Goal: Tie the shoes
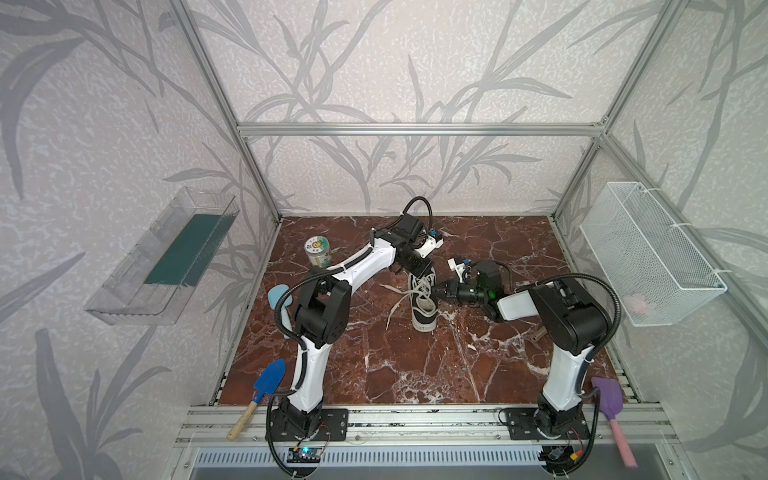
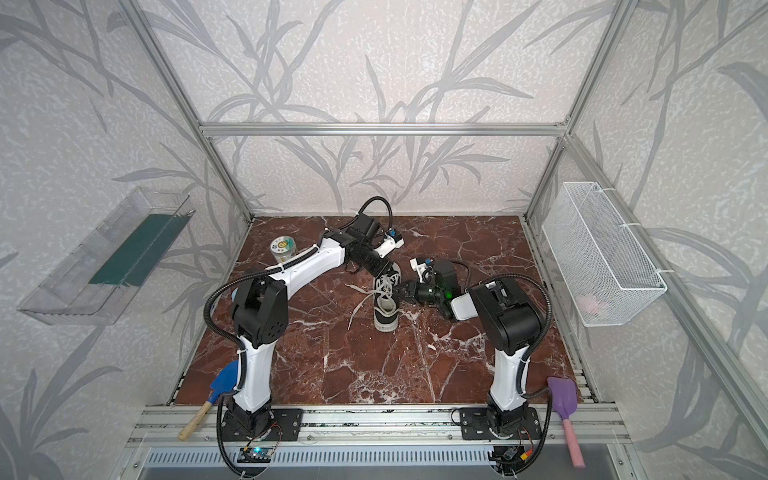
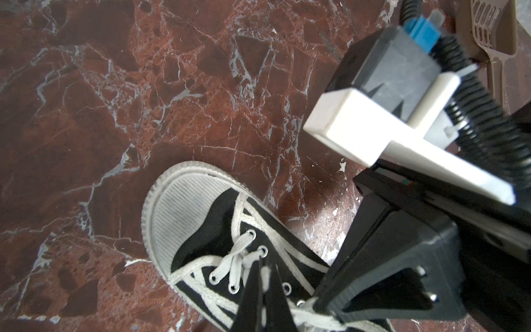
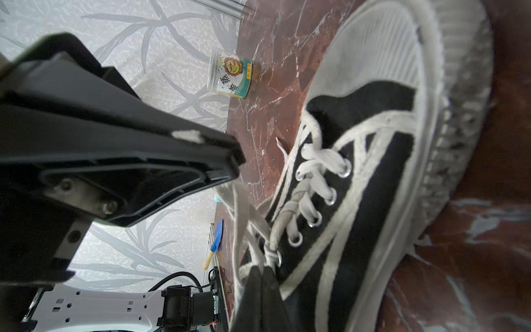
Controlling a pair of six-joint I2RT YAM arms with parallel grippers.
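The shoe (image 1: 424, 316) (image 2: 386, 316) is a black canvas sneaker with a white toe cap (image 3: 178, 218) and sole, lying mid-table with its toe toward the back. Its white laces (image 4: 316, 184) are threaded, and loose ends (image 1: 395, 309) trail off to its left. My left gripper (image 1: 419, 277) (image 3: 265, 267) points down over the eyelets, shut, with a strip of white lace pinched between its fingers. From the right, my right gripper (image 1: 435, 291) (image 4: 263, 268) meets the lace crossing by the top eyelet, shut on it. The two grippers nearly touch.
A printed can (image 1: 318, 251) stands at the back left. A blue trowel (image 1: 266, 382) lies front left and a purple scoop (image 1: 609, 399) front right. A wire basket (image 1: 648, 257) hangs on the right wall, a clear tray (image 1: 166, 257) on the left. A brown scoop (image 3: 494, 28) lies behind the right arm.
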